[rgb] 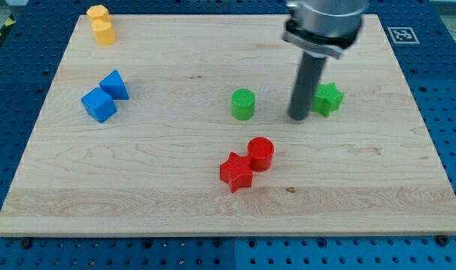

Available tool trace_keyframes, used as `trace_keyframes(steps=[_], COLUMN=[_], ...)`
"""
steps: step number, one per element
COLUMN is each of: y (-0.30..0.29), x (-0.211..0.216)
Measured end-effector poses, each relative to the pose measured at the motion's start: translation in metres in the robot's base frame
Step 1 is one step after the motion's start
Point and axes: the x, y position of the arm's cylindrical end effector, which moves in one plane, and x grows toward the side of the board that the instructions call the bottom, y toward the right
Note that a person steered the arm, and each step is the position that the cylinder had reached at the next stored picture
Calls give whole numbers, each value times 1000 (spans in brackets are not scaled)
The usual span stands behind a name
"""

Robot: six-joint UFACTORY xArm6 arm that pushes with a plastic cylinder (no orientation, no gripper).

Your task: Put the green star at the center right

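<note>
My tip (pixel 298 117) stood on the board (pixel 175 195), just to the left of the green star (pixel 328 98), so close that it looked like it was touching the star's left side (I could not tell for sure if there was a tiny gap). I have no fingers to open or close, only a dark rod, so there was nothing clamped on anything. The star sat to the right of the middle of the board, a bit above the middle line, but there was a lot of bare wood between it and the right edge. So I think the job was partly done: the star was on the right half, and it looked like it needed a push more to the right and a little down. My tip was on the good side for that push. The green cylinder (pixel 243 104) sat to the left of the star, with my tip between them. The red cylinder (pixel 260 154) and the red star (pixel 236 171) touched each other, below and left of the green star. Two blue blocks (pixel 106 96) sat far to the left of it, and two yellow blocks (pixel 100 24) sat far up and left.
</note>
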Motion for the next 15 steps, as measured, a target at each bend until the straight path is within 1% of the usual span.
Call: trace_keyframes(steps=[1, 5, 6, 7, 9, 10, 12, 13, 14, 15], y=[29, 96, 95, 71, 62, 40, 27, 5, 5, -13], x=[-20, -19, -15, -5, 47, 64, 66, 66, 66, 66])
